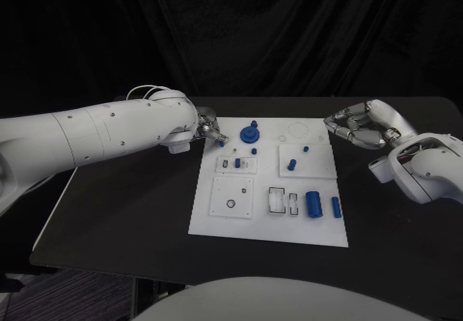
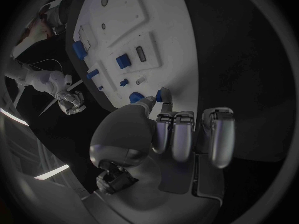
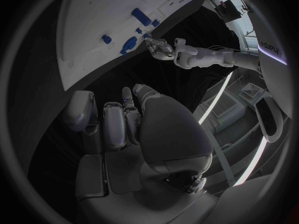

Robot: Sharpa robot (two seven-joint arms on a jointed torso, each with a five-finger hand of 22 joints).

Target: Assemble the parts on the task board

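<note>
Head view: a small blue part (image 1: pixel 221 142) looks pinched by the left hand (image 1: pixel 209 129) at the task board (image 1: pixel 270 231)'s 10 o'clock edge. The right hand (image 1: pixel 364 126) is curled on nothing at 2 o'clock.

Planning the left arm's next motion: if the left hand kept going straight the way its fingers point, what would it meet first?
Probably the task board's surface just below; the left hand, pinching a small blue piece, points toward it, though depth is unclear.

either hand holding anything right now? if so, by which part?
The left hand pinches a small blue part at its upper end, fingertips at the task board's edge. The right hand holds nothing, its fingers curled in beside the board.
</note>
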